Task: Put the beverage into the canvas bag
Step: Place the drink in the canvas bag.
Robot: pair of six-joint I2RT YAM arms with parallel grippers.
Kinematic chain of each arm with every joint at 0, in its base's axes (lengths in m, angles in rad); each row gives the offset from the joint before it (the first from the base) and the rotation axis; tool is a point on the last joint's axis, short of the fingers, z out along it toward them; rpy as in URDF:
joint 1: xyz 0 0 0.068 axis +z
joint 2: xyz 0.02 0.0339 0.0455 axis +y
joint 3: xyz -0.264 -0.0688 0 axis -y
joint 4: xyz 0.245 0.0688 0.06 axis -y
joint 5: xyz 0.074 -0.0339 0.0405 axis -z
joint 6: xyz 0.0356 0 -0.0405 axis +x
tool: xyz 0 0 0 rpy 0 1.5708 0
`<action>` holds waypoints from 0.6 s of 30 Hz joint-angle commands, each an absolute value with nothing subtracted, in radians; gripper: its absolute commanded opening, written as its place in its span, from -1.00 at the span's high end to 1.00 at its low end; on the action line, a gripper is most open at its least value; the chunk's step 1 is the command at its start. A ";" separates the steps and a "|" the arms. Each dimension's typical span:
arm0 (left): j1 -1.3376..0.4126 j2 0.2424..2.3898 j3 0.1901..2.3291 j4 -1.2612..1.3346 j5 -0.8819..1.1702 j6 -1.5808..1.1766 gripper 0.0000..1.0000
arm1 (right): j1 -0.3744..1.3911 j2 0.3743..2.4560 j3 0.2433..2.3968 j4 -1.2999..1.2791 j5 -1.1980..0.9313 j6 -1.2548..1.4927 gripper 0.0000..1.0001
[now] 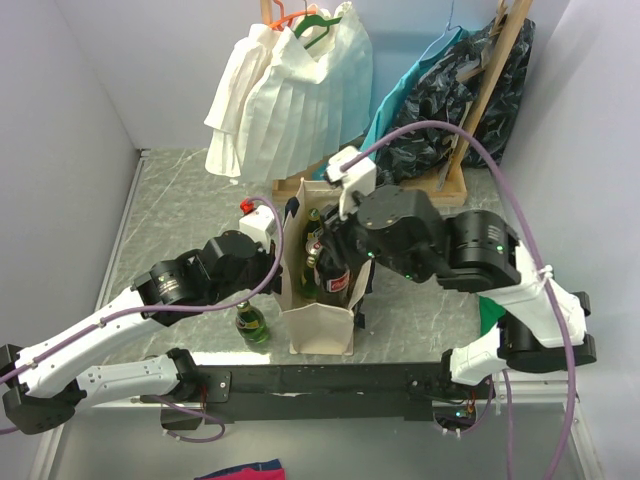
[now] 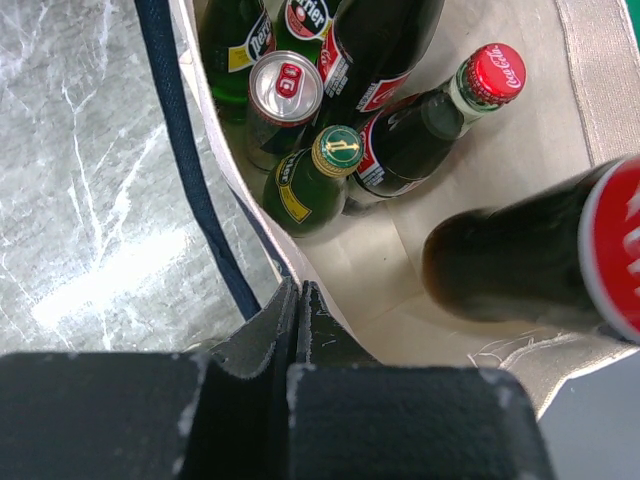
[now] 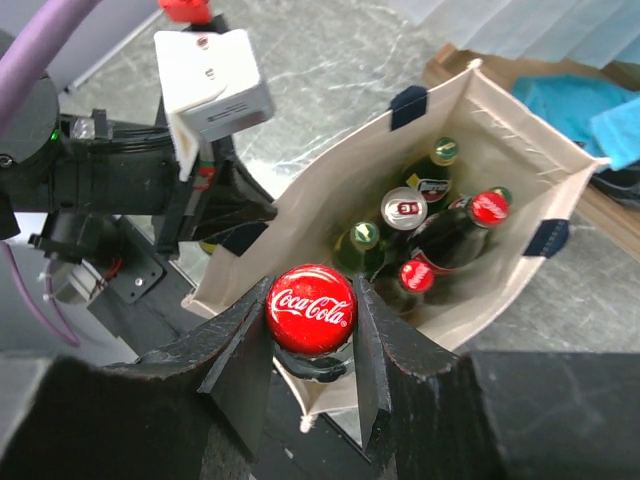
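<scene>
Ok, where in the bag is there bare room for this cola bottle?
The canvas bag is bare at the end the left tool pinches, beside the gold-capped green bottle. The opposite end is crowded with bottles and a can.

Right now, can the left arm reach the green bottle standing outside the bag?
Probably not yet: the left gripper is clamped on the bag rim. If it let go, the green bottle stands close beside it.

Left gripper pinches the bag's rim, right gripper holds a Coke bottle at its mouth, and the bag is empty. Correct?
Not empty: the right wrist view shows bottles and a can inside the bag. The rest stands: the left gripper pinches the rim, the right gripper holds the Coke bottle.
</scene>
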State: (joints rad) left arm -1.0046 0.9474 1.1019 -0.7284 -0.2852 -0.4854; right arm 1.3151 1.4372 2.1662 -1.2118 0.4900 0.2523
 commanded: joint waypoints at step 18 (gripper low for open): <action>-1.003 0.913 1.164 -0.657 -0.310 -0.460 0.98 | 1.338 1.336 2.053 -0.919 0.601 0.287 1.00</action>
